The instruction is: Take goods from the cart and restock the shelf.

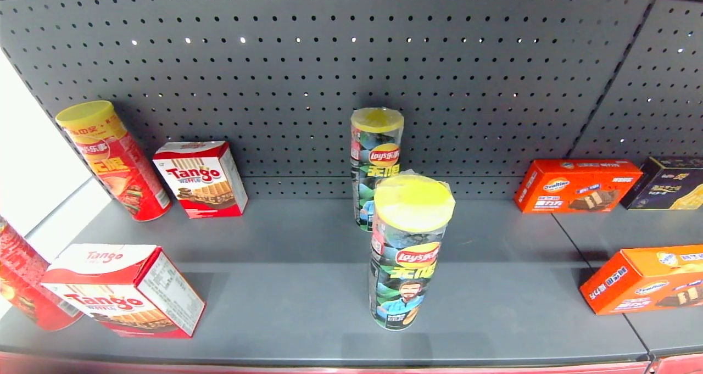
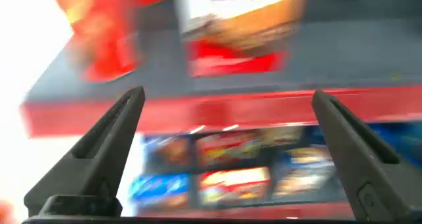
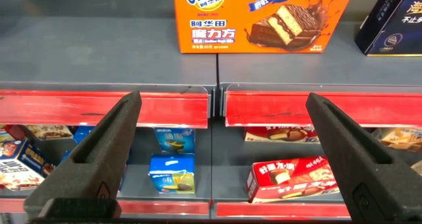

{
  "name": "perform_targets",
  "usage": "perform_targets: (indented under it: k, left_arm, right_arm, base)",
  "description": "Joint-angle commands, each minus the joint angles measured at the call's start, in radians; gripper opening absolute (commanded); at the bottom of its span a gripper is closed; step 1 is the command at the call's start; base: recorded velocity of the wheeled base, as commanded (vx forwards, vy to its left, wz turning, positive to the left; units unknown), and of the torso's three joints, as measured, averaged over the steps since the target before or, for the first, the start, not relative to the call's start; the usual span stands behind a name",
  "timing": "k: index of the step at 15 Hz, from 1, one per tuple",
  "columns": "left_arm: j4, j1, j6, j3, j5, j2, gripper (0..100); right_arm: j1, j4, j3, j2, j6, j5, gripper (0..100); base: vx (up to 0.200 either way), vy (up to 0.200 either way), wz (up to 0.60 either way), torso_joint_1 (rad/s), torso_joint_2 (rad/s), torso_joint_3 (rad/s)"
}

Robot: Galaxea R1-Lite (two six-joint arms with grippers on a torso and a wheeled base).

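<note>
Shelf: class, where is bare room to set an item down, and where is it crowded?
Free: between the rear wafer box and the rear dark can; between the front dark can and the front orange box. Crowded: left end, around the red can.

grey perforated back panel
</note>
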Motion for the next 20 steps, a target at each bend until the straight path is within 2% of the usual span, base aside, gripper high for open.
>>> perform_targets:
  k: [1,2,11,12,13,14,16,17,20]
  left_arm:
    - [0.012,-0.001,0.037,0.000,-0.071,0.000,100]
    - [0.015,-0.004,0.046,0.000,-0.116,0.000,100]
    - [0.015,-0.004,0.044,0.000,-0.121,0.000,100]
    - [0.015,-0.004,0.044,0.000,-0.121,0.004,100]
    - [0.017,-0.005,0.044,0.000,-0.121,0.004,100]
    - [0.017,-0.012,0.044,0.000,-0.122,0.013,100]
    - [0.015,-0.010,0.044,0.000,-0.122,0.010,100]
    - [0.015,-0.007,0.044,0.000,-0.122,0.009,100]
    - [0.015,-0.007,0.041,0.000,-0.122,0.009,100]
  right_arm:
    - [0.001,-0.001,0.000,0.002,0.000,0.000,100]
    - [0.001,-0.001,0.000,0.002,0.000,0.000,100]
    - [0.009,-0.010,-0.011,0.041,-0.025,0.019,100]
    - [0.007,-0.025,-0.290,0.327,-0.022,0.029,100]
    - [0.027,-0.005,-0.402,0.486,-0.003,0.045,100]
    - [0.059,-0.007,-0.457,0.554,-0.006,0.075,100]
    - [0.120,-0.044,-0.482,0.664,-0.010,0.088,100]
    - [0.200,-0.097,-0.512,0.773,-0.031,0.089,100]
    - [0.344,-0.159,-0.607,0.992,-0.089,0.085,100]
  base:
    - [0.000,0.000,0.00,0.000,0.00,0.000]
    - [0.000,0.000,0.00,0.000,0.00,0.000]
    - [0.000,0.000,0.00,0.000,0.00,0.000]
    - [0.000,0.000,0.00,0.000,0.00,0.000]
    - [0.000,0.000,0.00,0.000,0.00,0.000]
    - [0.000,0.000,0.00,0.000,0.00,0.000]
    - [0.000,0.000,0.00,0.000,0.00,0.000]
    - [0.000,0.000,0.00,0.000,0.00,0.000]
    - [0.000,0.000,0.00,0.000,0.00,0.000]
